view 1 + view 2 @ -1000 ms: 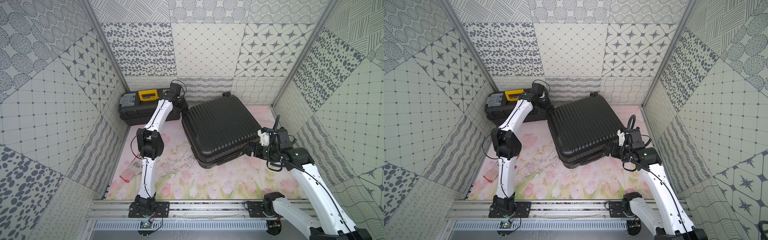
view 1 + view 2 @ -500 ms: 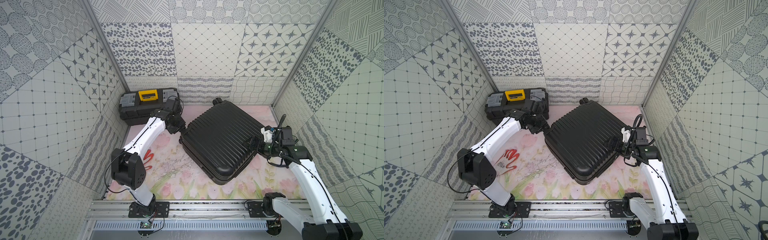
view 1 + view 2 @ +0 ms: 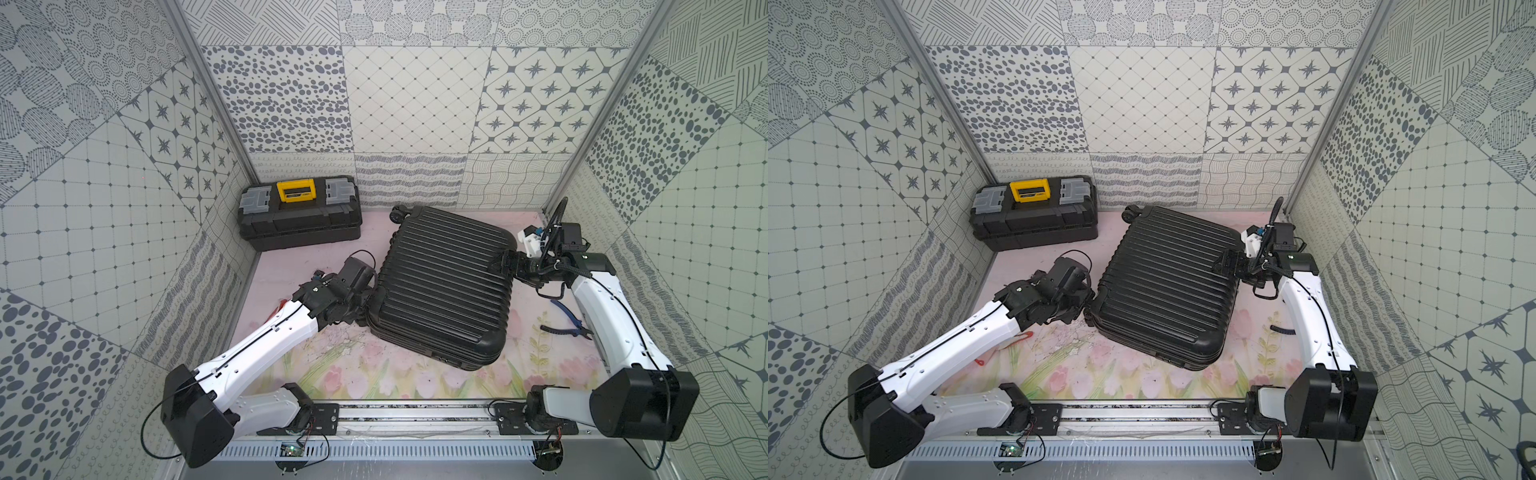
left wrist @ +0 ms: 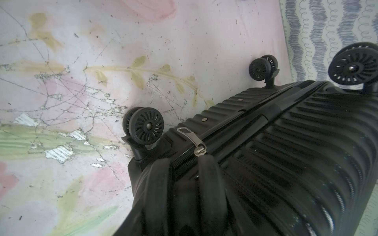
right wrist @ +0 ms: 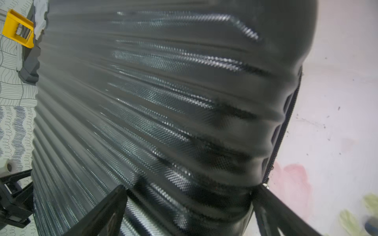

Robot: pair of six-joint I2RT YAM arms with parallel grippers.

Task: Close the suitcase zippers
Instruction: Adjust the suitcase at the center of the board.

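The suitcase point(image 3: 444, 286) lies flat and askew in the middle of the floral table point(image 3: 374, 374), ribbed hard shell up. In the right wrist view the shell is finely dimpled with a dull sheen. The left gripper point(image 4: 184, 163) is at the suitcase's left corner, beside a spoked black wheel point(image 4: 146, 126). Its rounded black fingers point(image 4: 208, 183) sit astride the toothed zipper track point(image 4: 182, 162), gripping the suitcase's edge. A flat silver pull point(image 4: 189, 134) lies across the seam just past the fingertips. The right gripper point(image 5: 191, 186) is spread wide at the opposite edge, with one finger over the ribbed lid and the other beside the seam. A blocky black toolbox point(image 3: 299, 216) with a yellow handle sits in the far-left corner.
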